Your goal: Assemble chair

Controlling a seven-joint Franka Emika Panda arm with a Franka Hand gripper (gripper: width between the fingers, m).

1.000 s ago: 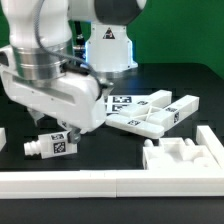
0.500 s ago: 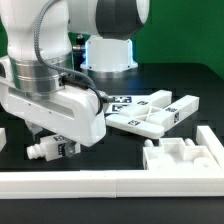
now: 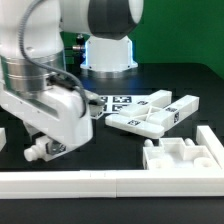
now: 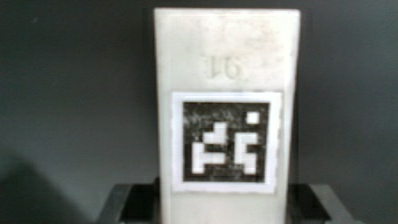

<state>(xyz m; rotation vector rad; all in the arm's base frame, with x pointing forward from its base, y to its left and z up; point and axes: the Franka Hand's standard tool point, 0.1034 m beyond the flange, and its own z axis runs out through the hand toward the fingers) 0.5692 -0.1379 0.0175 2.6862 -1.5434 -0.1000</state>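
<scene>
The leg (image 4: 222, 90) of the chair is what I am after. It lies flat on the table (image 3: 195, 85), a chunky white piece with its tag face up, and in the wrist view it runs straight away from the gripper (image 4: 221, 206). The fingers (image 4: 135, 205) stand one on each side of its near end, so the grip falls across the narrow width. I judge that is why the hand came down square over it: the flat sides give the pads something true to bear on.

The jaws are partly open and no wider than the leg needs. The pads touch its sides, so I will call it held. It rests on the table, not lifted.

Well beyond the fingers, toward the exterior view's right, the other chair parts (image 3: 150, 112) lie in a loose heap with tags showing. A notched white block (image 3: 185, 155), which I take for another part, sits apart from them, close against the long rail (image 3: 100, 183).

Much is hidden. In the exterior view the hand covers most of the leg and only its pegged end pokes out. The wrist view cuts the fingers off at the frame edge, but the tag is clear enough to read.
</scene>
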